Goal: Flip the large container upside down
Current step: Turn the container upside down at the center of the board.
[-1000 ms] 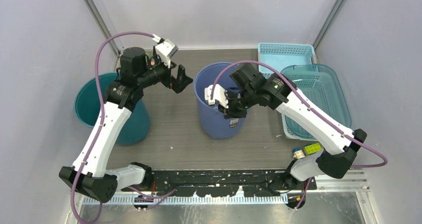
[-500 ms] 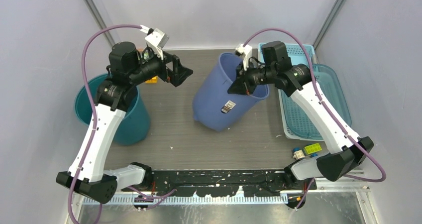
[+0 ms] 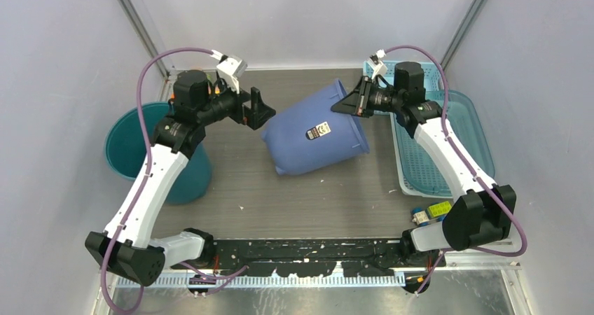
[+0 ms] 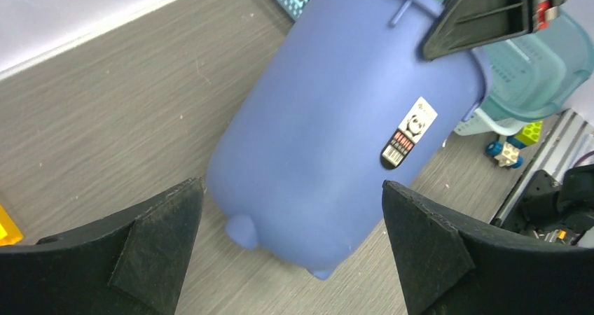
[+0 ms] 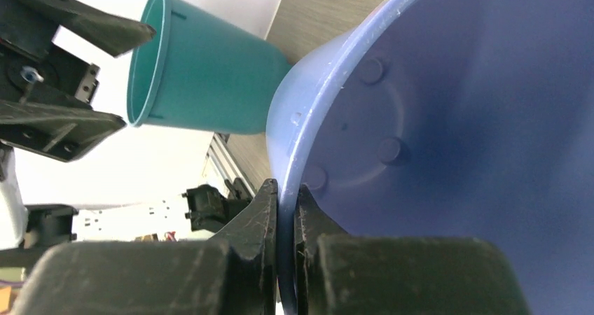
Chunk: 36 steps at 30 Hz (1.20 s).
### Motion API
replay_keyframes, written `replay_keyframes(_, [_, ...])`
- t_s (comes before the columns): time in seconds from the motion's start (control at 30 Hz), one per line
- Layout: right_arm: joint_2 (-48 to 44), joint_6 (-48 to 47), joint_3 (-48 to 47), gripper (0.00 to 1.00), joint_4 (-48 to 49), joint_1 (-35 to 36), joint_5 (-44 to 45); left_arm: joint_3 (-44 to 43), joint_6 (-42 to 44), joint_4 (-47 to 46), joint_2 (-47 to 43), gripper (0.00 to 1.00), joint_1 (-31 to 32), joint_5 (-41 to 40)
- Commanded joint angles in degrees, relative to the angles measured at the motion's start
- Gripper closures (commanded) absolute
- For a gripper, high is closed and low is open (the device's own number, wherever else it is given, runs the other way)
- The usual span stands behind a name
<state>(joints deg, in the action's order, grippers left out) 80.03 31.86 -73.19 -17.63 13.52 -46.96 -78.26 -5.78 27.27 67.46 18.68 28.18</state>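
The large container (image 3: pixel 315 136) is a blue bucket with a small label. It lies tipped far over, its mouth toward the back right and its footed base toward the front left, low against the tabletop. My right gripper (image 3: pixel 352 102) is shut on its rim; the right wrist view shows the rim (image 5: pixel 284 140) pinched between the two fingers of the right gripper (image 5: pixel 286 196), with the container's inside (image 5: pixel 476 119) to the right. My left gripper (image 3: pixel 258 110) hangs open just left of the container's base. In the left wrist view, the left gripper (image 4: pixel 292 183) frames the container (image 4: pixel 336 140) without touching it.
A teal bucket (image 3: pixel 129 143) stands upright at the left wall, beside the left arm. A teal basket (image 3: pixel 459 129) and a light blue basket (image 3: pixel 403 72) sit at the back right, under the right arm. Small toy blocks (image 3: pixel 440 208) lie near the right arm's base.
The right gripper has carried the rim up and toward the back right, tipping the container from upright onto its side. The left gripper stayed open and shifted slightly toward the base.
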Motion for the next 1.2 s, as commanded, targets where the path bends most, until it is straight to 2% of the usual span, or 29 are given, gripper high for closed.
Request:
replay_keyframes(0.0, [-1.8, 2.7, 1.3, 0.99, 8.8, -1.7, -1.4, 3.7, 0.0, -5.9, 0.4, 0.0, -0.1, -3.5])
replay_keyframes(0.17, [-1.0, -6.6, 3.9, 0.93, 4.7, -2.7, 1.9, 7.8, 0.2, -8.5, 2.8, 0.0, -0.1, -6.1])
replay_keyframes(0.23, [0.0, -5.5, 5.3, 0.91, 6.7, -4.0, 2.0, 8.4, 0.4, -9.2, 3.5, 0.0, -0.1, -6.3])
replay_keyframes(0.33, [1.3, 0.1, 7.4, 0.91, 12.9, -5.6, -2.5, 9.5, 0.0, -10.9, 3.8, 0.0, -0.1, -5.4])
replay_keyframes(0.4, [1.5, -0.1, 7.8, 0.88, 12.6, -5.6, -3.5, 10.7, -0.8, -12.5, 4.1, 0.0, -0.1, -4.8])
replay_keyframes(0.67, [-1.2, -6.0, 12.0, 0.65, 12.1, -5.7, 2.7, 14.8, -6.8, -15.2, 5.5, 0.0, -0.2, -4.9])
replay_keyframes(0.9, [-2.7, -9.7, 13.9, 0.39, 12.2, -5.6, 9.0, 18.1, -11.1, -19.3, 5.7, 0.0, -0.2, -4.7])
replay_keyframes(1.0, [-4.3, -10.0, 14.0, 0.35, 12.5, -5.6, 10.9, 18.7, -11.7, -19.7, 5.8, 0.0, -0.2, -4.7])
replay_keyframes(1.17, [-6.4, -10.3, 14.4, 0.35, 13.7, -5.5, 15.1, 19.0, -13.6, -19.6, 5.7, 0.0, -0.2, -6.0])
